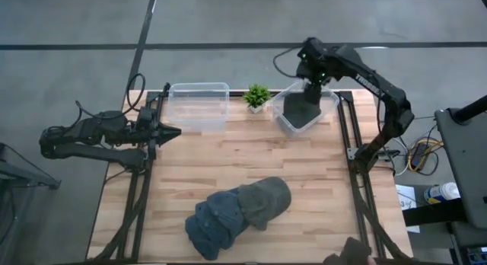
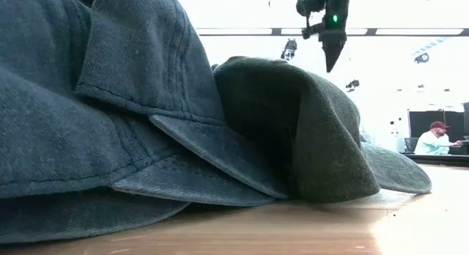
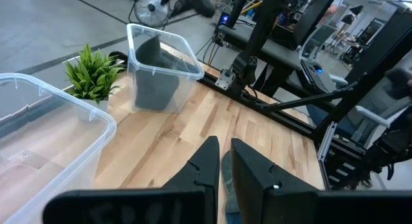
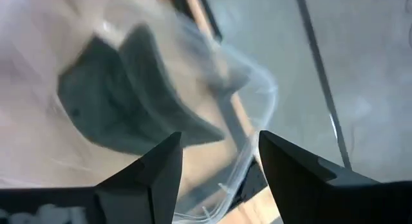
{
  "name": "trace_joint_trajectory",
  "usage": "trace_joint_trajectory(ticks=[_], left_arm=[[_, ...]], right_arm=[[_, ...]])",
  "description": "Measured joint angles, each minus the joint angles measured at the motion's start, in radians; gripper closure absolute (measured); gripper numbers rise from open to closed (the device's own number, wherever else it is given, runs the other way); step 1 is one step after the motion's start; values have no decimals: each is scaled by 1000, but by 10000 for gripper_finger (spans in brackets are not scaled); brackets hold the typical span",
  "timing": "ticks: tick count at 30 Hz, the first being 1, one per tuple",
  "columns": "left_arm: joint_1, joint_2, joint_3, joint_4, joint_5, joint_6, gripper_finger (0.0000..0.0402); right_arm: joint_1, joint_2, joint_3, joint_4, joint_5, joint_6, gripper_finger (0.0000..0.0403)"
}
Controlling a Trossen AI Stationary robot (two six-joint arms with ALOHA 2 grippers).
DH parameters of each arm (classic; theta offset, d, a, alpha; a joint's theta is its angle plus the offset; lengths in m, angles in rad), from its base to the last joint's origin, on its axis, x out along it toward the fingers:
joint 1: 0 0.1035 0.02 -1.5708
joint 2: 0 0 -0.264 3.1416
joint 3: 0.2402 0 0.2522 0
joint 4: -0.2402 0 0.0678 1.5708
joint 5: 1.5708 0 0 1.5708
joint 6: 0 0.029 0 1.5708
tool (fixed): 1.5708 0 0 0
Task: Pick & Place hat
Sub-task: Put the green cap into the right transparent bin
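desk: pale wood slats | hats: soft pile of dark blue and olive caps near the front edge, long axis slanting front-left to back-right | bin: clear, back right, dark hat inside | right gripper: above that bin, jaws apart, empty | left gripper: left edge, jaws nearly closed, empty
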Motion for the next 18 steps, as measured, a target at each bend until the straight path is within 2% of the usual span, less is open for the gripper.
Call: trace_joint_trajectory(ticks=[3, 5, 8, 11, 13, 18], left_arm=[[0, 0, 0, 0, 0, 0, 367], [0, 0, 0, 0, 0, 0, 367], [0, 0, 0, 0, 0, 0, 367], [0, 0, 0, 0, 0, 7, 367], [0, 0, 0, 0, 0, 8, 367], [0, 0, 0, 0, 1, 8, 367]], right_arm=[[8, 0, 114, -64, -77, 47, 202], [14, 0, 183, -124, -164, 121, 202], [22, -12, 246, -173, -353, 249, 202], [45, -63, 241, -173, -544, 327, 202], [77, -104, 214, -177, -581, 380, 202], [183, -213, 76, -172, -576, 541, 202]])
